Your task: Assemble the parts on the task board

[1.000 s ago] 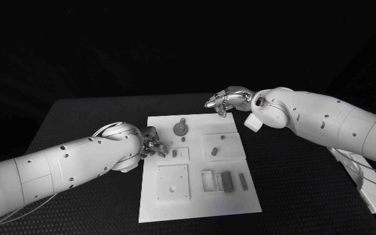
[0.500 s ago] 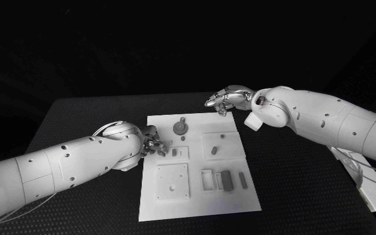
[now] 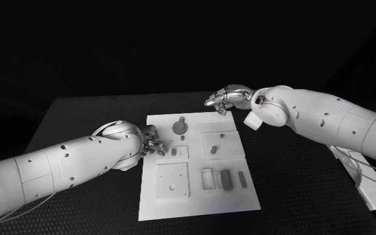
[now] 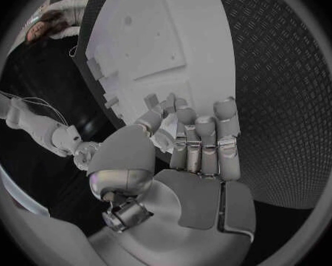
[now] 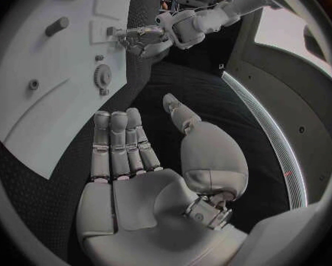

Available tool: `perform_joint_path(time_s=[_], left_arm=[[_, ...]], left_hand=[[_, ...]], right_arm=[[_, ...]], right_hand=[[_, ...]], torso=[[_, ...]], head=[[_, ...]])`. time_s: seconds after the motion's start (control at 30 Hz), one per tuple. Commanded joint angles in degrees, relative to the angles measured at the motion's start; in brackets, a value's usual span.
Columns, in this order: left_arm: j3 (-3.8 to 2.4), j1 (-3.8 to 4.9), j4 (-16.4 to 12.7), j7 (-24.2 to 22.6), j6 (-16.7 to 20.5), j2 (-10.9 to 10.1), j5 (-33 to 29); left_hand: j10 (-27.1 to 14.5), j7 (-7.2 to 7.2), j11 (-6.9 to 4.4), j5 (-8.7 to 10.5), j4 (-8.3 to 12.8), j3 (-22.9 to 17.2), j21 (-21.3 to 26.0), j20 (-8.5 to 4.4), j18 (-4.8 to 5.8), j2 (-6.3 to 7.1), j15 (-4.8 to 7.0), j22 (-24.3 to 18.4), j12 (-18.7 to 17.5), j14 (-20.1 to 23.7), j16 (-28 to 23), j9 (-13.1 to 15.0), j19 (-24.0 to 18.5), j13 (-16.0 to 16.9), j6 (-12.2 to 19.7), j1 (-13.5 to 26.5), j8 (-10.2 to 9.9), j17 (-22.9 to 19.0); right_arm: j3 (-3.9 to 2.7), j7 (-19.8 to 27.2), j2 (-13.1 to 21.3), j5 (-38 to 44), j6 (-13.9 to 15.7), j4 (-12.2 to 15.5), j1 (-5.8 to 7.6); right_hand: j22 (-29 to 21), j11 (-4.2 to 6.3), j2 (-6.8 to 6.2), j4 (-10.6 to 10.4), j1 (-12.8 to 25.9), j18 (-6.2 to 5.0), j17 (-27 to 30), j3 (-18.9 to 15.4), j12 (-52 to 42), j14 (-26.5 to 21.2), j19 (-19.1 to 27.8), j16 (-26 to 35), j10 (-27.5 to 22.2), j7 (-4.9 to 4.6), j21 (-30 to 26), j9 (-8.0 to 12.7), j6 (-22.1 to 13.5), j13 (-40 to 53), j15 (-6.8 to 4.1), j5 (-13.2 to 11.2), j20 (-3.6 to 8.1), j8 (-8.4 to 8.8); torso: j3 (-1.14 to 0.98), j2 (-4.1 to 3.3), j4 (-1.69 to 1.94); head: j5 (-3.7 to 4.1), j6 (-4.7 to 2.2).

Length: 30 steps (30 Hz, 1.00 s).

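The white task board (image 3: 196,208) lies in the middle of the table. On it sit a grey gear-like part (image 3: 181,128), a short peg (image 3: 214,149), a small part (image 3: 174,151) and two grey bars (image 3: 225,180) by the near right. My left hand (image 3: 154,144) is at the board's left edge, its fingertips right by the small part (image 5: 111,31). In the left wrist view the left hand (image 4: 188,142) has bent fingers, with the thumb tip close to them. Whether it pinches anything is unclear. My right hand (image 3: 227,99) hovers over the board's far right corner. In its wrist view the right hand (image 5: 129,153) has a bare palm.
A raised square plate (image 3: 172,181) with a hole sits on the board's near left. A white object (image 3: 364,183) lies at the table's right edge. Black table (image 3: 305,197) surrounds the board.
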State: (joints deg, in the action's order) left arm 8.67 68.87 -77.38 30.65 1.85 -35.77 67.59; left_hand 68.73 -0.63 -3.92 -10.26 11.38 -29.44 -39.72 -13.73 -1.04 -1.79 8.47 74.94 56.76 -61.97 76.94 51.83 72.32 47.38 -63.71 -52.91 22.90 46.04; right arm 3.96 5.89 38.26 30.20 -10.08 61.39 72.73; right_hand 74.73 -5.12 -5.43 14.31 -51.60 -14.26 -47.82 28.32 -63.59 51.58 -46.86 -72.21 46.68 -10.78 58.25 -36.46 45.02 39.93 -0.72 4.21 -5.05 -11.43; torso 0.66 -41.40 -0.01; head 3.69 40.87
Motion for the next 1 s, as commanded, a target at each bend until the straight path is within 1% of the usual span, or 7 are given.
perform_joint_path(time_s=[0.03,0.23,0.4,0.83,0.87,0.93,1.0], left_arm=[[0.31,-0.29,0.3,0.6,-0.9,0.1,0.9],[0.61,-0.42,0.5,0.5,-0.6,0.5,1.3],[0.73,-0.63,1.0,0.4,-0.6,0.9,1.8],[0.75,-0.72,1.3,0.4,-0.4,1.0,1.8],[0.75,-0.72,1.3,0.4,-0.3,1.0,1.8],[0.75,-0.72,1.4,0.4,-0.1,1.0,1.8],[0.74,-0.72,1.5,0.3,0.1,1.0,1.9]], left_hand=[[2.1,0.40,-1.96,0.09,1.3,-1.9,-0.2,-1.79,-1.86,0.85,2.68,1.2,0.4,-2.5,0.2,1.0,1.5,0.1,-0.3,0.5,5.2,0.1],[2.3,0.59,-2.14,0.35,-0.1,-1.6,-0.4,-1.92,-1.89,2.40,2.84,1.1,0.6,-2.8,0.4,0.7,1.7,0.3,-0.5,1.3,5.6,0.2],[2.5,0.71,-2.26,0.76,-1.9,-1.0,-0.5,-2.02,-1.95,4.22,3.00,1.1,0.7,-2.9,0.4,0.4,1.8,0.4,-0.5,2.7,6.0,0.2],[2.7,0.94,-2.49,1.22,-4.1,-0.4,-0.6,-2.16,-2.14,6.35,3.25,1.1,0.8,-3.2,0.6,0.0,2.0,0.6,-0.6,4.8,6.7,0.2],[2.7,0.96,-2.51,1.39,-4.4,-0.3,-0.6,-2.17,-2.17,6.52,3.28,1.1,0.8,-3.2,0.6,0.0,2.0,0.7,-0.6,5.0,6.8,0.3],[2.7,1.03,-2.57,4.07,-5.0,-0.3,-0.7,-2.22,-2.29,6.87,3.37,1.1,0.9,-3.2,0.6,-0.1,2.0,0.7,-0.5,5.2,7.0,0.3],[2.7,1.04,-2.59,4.47,-5.4,-0.3,-0.7,-2.20,-2.31,7.07,3.40,1.1,0.9,-3.3,0.7,-0.2,2.0,0.8,-0.5,5.4,7.1,0.3]], right_arm=[[-0.01,0.6,0.0,0.2,-0.5,0.1,-0.03],[-0.01,0.5,0.0,0.2,-0.4,0.1,-0.03],[-0.01,0.5,-0.1,0.2,-0.5,0.0,-0.03],[-0.01,0.5,0.0,0.2,-0.4,0.1,-0.03],[-0.01,0.5,0.0,0.2,-0.4,0.1,-0.03],[-0.01,0.5,0.0,0.2,-0.4,0.0,-0.03],[-0.01,0.5,0.0,0.2,-0.3,0.0,-0.03]], right_hand=[[-0.1,0.00,0.15,-0.2,0.2,-0.74,0.1,0.0,-0.3,-0.3,-0.2,-0.3,-0.4,-0.57,-0.2,0.1,0.0,-0.1,0.02,-0.3,-0.03,0.23],[-0.1,0.00,0.15,-0.2,0.2,-0.74,0.1,0.0,-0.3,-0.3,-0.2,-0.3,-0.4,-0.57,-0.2,0.1,0.0,-0.1,0.02,-0.3,-0.03,0.23],[-0.1,0.00,0.18,-0.2,0.2,-0.74,0.1,0.0,-0.3,-0.3,-0.2,-0.3,-0.4,-0.57,-0.2,0.1,0.0,-0.1,0.02,-0.3,-0.03,0.22],[-0.1,0.00,0.18,-0.2,0.2,-0.74,0.1,0.0,-0.3,-0.3,-0.2,-0.3,-0.4,-0.57,-0.2,0.1,0.0,-0.1,0.02,-0.3,-0.03,0.22],[-0.1,0.00,0.18,-0.2,0.2,-0.74,0.1,0.0,-0.3,-0.3,-0.2,-0.3,-0.4,-0.57,-0.2,0.1,0.0,-0.1,0.02,-0.3,-0.03,0.22],[-0.1,0.00,0.18,-0.2,0.2,-0.74,0.1,0.0,-0.3,-0.3,-0.2,-0.3,-0.4,-0.57,-0.2,0.1,0.0,-0.1,0.02,-0.3,-0.03,0.22],[-0.1,0.00,0.17,-0.2,0.2,-0.74,0.1,0.0,-0.3,-0.3,-0.2,-0.3,-0.4,-0.57,-0.2,0.1,0.0,-0.1,0.02,-0.3,-0.03,0.22]], torso=[[0.00,-0.02,0.01],[0.02,-0.01,-0.02],[0.05,0.00,-0.02],[0.00,-0.01,-0.01],[0.00,-0.01,-0.01],[0.01,-0.02,-0.01],[0.03,-0.02,-0.02]], head=[[0.01,0.01],[0.02,0.02],[-0.01,0.03],[0.07,0.20],[0.07,0.20],[0.07,0.19],[0.10,0.19]])
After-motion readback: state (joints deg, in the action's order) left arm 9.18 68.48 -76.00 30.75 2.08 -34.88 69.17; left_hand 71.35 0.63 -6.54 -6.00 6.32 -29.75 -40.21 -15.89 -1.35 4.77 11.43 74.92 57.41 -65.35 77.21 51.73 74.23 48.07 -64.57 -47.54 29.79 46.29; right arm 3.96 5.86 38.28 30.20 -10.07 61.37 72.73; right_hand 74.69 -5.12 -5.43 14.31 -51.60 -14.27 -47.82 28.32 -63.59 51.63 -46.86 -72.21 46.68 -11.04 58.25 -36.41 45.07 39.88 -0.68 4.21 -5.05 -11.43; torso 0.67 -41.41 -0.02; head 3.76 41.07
